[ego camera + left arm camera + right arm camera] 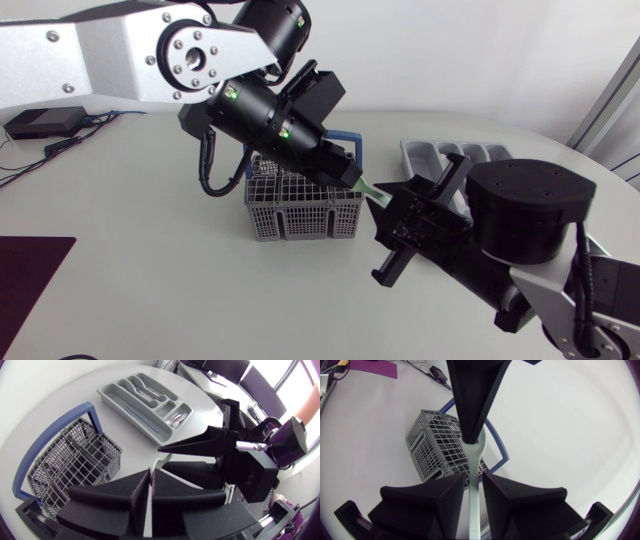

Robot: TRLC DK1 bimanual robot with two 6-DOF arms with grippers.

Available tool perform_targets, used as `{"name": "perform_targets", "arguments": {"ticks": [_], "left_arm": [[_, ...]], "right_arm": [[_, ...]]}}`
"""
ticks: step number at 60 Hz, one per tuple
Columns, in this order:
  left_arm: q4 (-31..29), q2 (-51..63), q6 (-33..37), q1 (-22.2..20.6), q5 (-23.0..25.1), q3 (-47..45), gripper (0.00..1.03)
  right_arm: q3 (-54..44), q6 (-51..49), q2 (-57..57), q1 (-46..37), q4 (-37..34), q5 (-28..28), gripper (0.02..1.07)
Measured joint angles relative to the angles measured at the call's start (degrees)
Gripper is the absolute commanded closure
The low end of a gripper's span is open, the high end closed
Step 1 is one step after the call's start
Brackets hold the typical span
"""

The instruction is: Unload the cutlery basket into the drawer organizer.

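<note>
**Spoon spanning both grippers at the basket**

The left gripper is clamped on the bowl end of a pale spoon, just above the cutlery basket rim, on the side facing the drawer organizer. The handle lies within the right gripper; whether that gripper clamps it cannot be determined.

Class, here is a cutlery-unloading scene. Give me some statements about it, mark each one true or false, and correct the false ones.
1. The left gripper is shut on a pale utensil. True.
2. The cutlery basket lies tipped on its side. False: it stands upright on the table, open top facing up.
3. The drawer organizer has some cutlery in its compartments. True.
4. The basket's handle is red. False: it is blue.
</note>
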Motion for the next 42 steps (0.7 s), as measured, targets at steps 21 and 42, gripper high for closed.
{"name": "perform_targets", "arguments": {"ticks": [21, 42], "left_arm": [[-0.02, 0.02, 0.00, -0.04, 0.79, 0.00, 0.94], [-0.39, 0.17, -1.07, 0.17, 2.82, 0.02, 0.60]], "right_arm": [[0.81, 0.00, 1.25, 0.00, 0.13, 0.50, 0.96], [0.90, 0.00, 1.25, 0.00, -1.84, -0.50, 0.97]]}}
